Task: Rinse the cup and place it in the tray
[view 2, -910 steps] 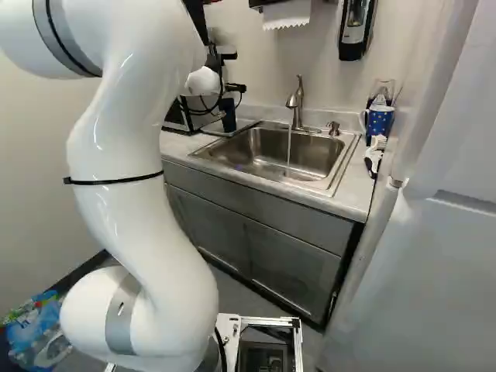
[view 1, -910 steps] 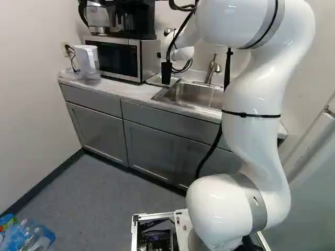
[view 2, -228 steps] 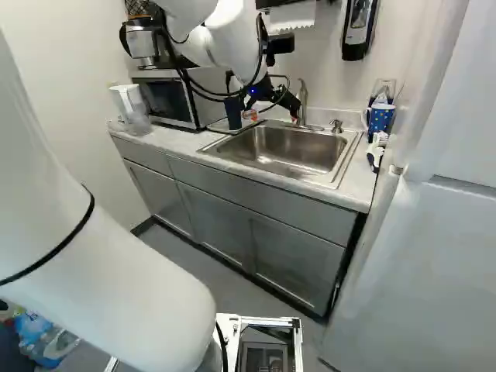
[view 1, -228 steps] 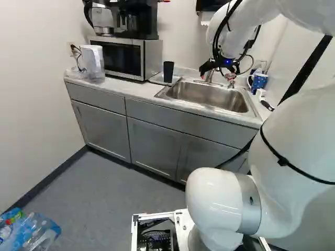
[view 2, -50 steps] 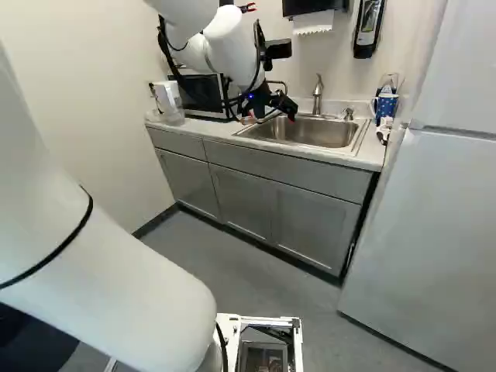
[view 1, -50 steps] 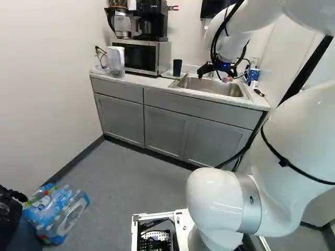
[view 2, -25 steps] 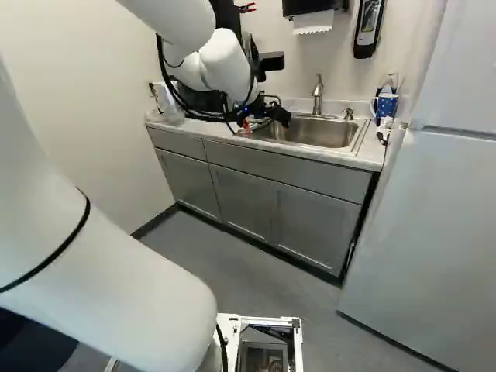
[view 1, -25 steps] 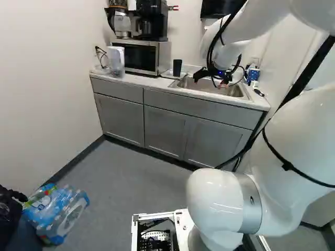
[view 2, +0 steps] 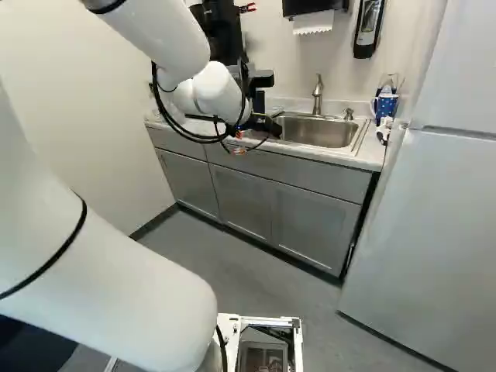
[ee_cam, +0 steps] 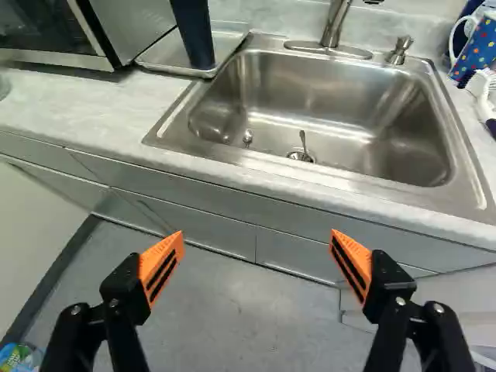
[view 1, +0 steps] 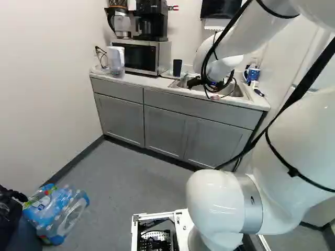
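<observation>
Gripper [ee_cam: 256, 246], 1 — 2 fingers spread wide, pinching nothing.
Cup [ee_cam: 194, 32], 1, dark — well ahead of the fingers, off toward the microwave [ee_cam: 138, 25]; long axis upright, in the tray [ee_cam: 167, 54]. Seemingly placed; next, likely 1 withdrawal away from it.

White rounded arm [view 1: 222, 201], looping black cables [view 2: 190, 132].
</observation>
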Robot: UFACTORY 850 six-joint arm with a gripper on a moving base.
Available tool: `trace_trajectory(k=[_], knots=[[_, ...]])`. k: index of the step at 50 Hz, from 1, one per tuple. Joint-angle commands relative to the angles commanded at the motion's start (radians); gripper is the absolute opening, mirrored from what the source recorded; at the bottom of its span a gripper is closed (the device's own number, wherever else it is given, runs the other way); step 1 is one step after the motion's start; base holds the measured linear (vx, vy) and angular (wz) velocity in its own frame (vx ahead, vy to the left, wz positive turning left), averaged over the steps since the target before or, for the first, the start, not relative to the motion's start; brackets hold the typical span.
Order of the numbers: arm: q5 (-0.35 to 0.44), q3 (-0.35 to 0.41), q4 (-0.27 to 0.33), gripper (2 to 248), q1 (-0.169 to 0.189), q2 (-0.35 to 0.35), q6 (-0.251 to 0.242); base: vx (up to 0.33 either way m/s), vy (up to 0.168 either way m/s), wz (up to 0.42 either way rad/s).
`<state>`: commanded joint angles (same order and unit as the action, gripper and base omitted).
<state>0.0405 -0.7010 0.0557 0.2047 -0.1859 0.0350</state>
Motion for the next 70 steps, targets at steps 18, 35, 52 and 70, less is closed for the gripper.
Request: trace_trajectory(k=[18, 35, 52, 70], knots=[[0.195, 0.144, -0.013, 247, -0.048, -0.022, -0.008, 0.0, 0.0, 0.0], [0.382, 0.281, -0.026, 247, -0.094, -0.043, -0.016, 0.0, 0.0, 0.0], [0.536, 0.395, -0.036, 247, -0.132, -0.06, -0.023, 0.0, 0.0, 0.0], [0.666, 0.491, -0.045, 247, -0.164, -0.075, -0.028, 0.0, 0.0, 0.0]])
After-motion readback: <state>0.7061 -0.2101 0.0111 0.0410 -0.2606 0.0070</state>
